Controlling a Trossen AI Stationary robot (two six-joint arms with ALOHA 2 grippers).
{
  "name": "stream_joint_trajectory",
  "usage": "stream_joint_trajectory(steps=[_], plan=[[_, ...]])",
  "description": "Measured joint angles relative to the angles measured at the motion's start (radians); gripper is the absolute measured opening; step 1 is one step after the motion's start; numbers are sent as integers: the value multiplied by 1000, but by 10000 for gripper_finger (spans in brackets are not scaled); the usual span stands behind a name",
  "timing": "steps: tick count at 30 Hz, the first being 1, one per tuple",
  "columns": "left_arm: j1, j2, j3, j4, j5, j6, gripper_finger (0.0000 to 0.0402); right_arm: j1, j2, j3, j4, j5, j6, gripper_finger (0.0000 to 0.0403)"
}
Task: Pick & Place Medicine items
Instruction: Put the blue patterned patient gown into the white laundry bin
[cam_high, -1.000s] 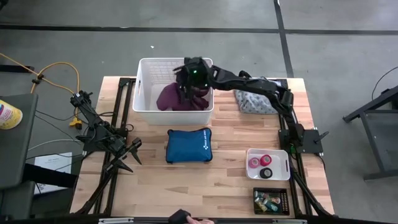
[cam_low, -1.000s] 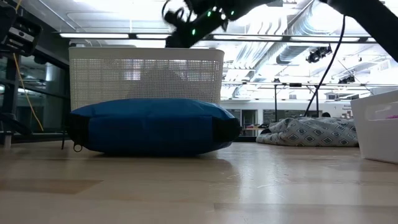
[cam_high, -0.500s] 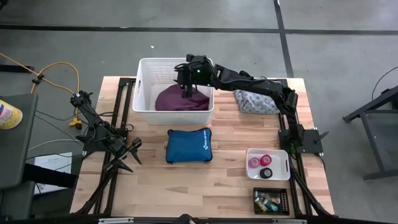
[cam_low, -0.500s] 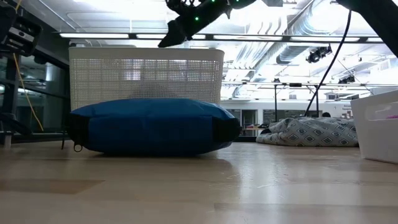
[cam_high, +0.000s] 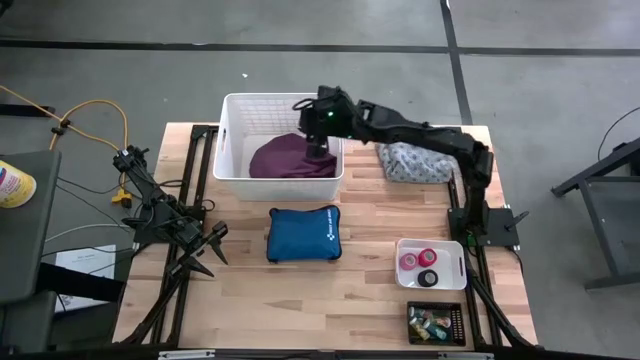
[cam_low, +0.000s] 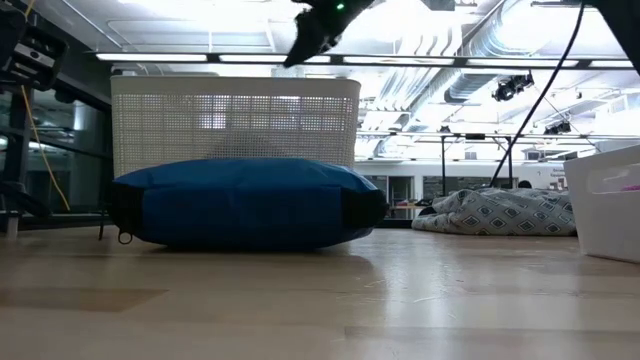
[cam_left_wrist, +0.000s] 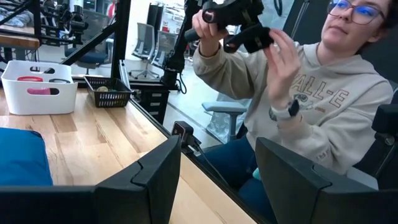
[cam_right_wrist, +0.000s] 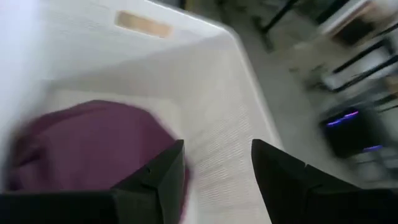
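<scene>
The right hand (cam_high: 318, 140) hangs open and empty over the far basket (cam_high: 232, 150). The medicine rolls (cam_high: 418, 262) sit in the near-right tray (cam_high: 403, 247), well nearer than it. The left hand (cam_high: 205, 255) waits open, near-left.

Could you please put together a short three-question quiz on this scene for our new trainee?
1. True or false: the purple cloth bundle lies inside the white basket.
2. What lies at the middle of the table: A) blue pouch, B) floral bundle, C) small white tray?
3. Fill in: the right gripper is over the basket's ____ edge, holding nothing.

Key: 1 true; 2 A; 3 right.
</scene>
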Motion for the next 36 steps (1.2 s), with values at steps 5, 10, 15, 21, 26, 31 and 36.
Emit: stream_joint_trajectory(steps=[5, 10, 15, 21, 26, 31, 36], plan=[[0, 0, 0, 0, 0, 0, 202, -21, -67, 1, -195, -83, 113, 174], [0, 0, 0, 0, 0, 0, 202, -34, -114, 0, -421, -95, 187, 174], [0, 0, 0, 0, 0, 0, 202, -34, -160, 0, -602, -89, 241, 174], [0, 0, 0, 0, 0, 0, 202, -31, -211, 0, -766, -90, 327, 174], [0, 0, 0, 0, 0, 0, 202, -18, -221, 0, -884, -89, 416, 174], [0, 0, 0, 0, 0, 0, 202, 5, -245, -81, -934, -69, 492, 174], [0, 0, 0, 0, 0, 0, 202, 21, -370, -338, -844, -44, 572, 174]])
